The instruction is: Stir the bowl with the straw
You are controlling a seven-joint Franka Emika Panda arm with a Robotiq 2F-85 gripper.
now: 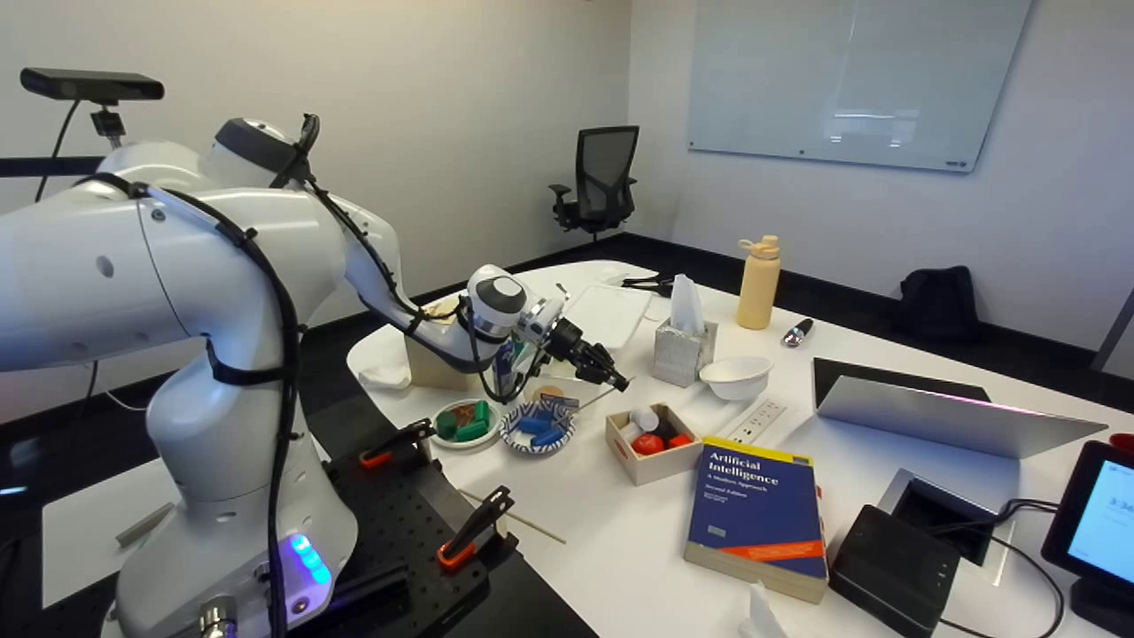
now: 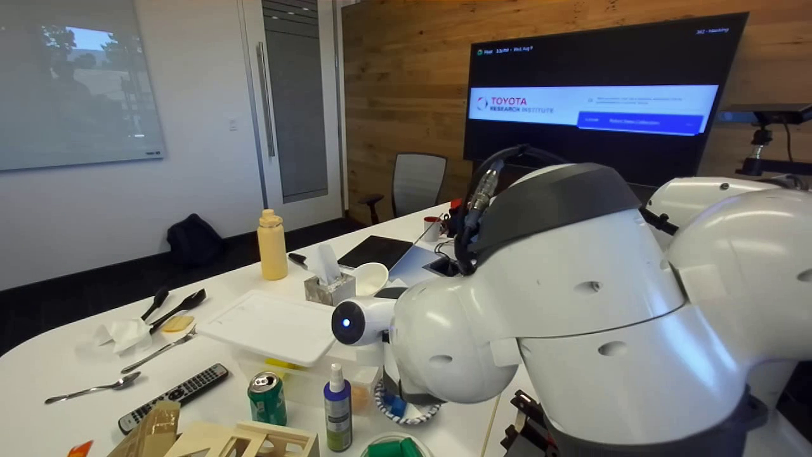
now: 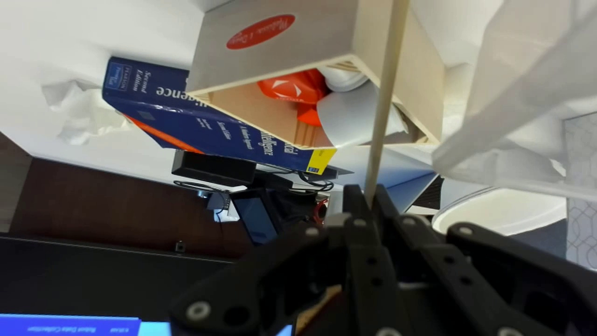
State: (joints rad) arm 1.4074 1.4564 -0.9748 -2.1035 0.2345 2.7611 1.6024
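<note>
- Nearest in the wrist view, the gripper (image 3: 370, 198) clamps a thin straw (image 3: 386, 93) between its fingers.
- In an exterior view its long axis slants downward, low end pointing toward the blue-and-white bowl (image 1: 529, 448); whether it touches the rim, I cannot tell.
- The bowl, blue pieces (image 1: 547, 437) inside, sits between a plate (image 1: 461, 445) and a wooden box (image 1: 666, 462).
- In an exterior view, the arm (image 2: 453, 343) hides part of the bowl.

Office meeting room, white table (image 1: 611, 549), outlet strip (image 1: 757, 421) on top, whiteboard (image 1: 859, 89) on far wall (image 1: 842, 217), mesh-backed chair (image 1: 606, 177) beyond table, large screen (image 2: 602, 98) far right in an exterior view reading TOYOTA RESEARCH INSTITUTE, glass-panelled door (image 2: 297, 108) further left
</note>
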